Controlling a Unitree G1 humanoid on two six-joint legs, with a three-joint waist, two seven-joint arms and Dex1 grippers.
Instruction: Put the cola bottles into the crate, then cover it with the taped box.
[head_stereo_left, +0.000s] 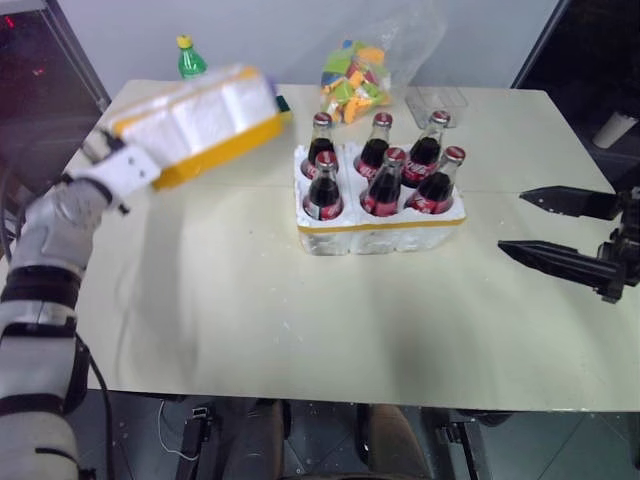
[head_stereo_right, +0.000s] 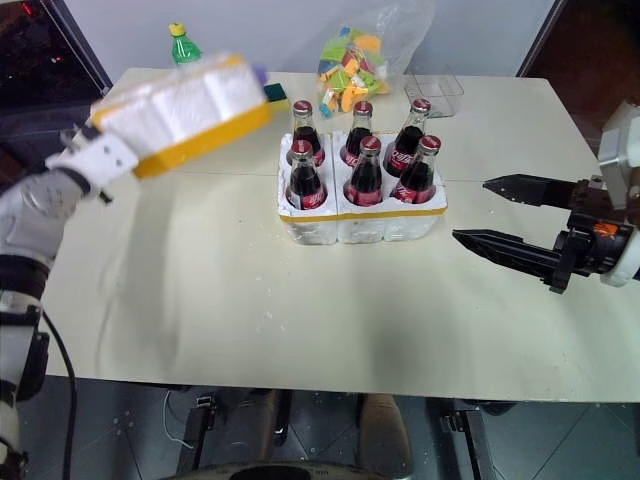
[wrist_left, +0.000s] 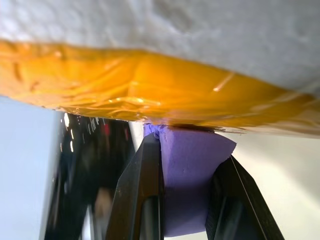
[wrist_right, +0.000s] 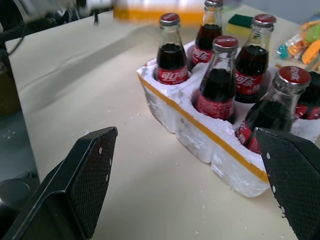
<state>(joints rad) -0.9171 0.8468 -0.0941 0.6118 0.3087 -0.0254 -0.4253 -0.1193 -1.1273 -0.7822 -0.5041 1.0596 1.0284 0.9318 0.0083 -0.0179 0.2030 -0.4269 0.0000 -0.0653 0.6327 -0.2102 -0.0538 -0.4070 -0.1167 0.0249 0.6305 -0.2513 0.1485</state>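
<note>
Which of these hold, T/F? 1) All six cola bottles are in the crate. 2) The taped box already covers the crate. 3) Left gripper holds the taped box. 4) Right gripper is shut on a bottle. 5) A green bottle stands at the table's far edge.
1) True: six cola bottles stand in the crate.
2) False: the taped box is off to the crate's left, raised above the table.
3) True: the left gripper is shut on a purple tab under the taped box.
4) False: the right gripper is open, beside the crate, holding nothing.
5) True: green bottle.
</note>
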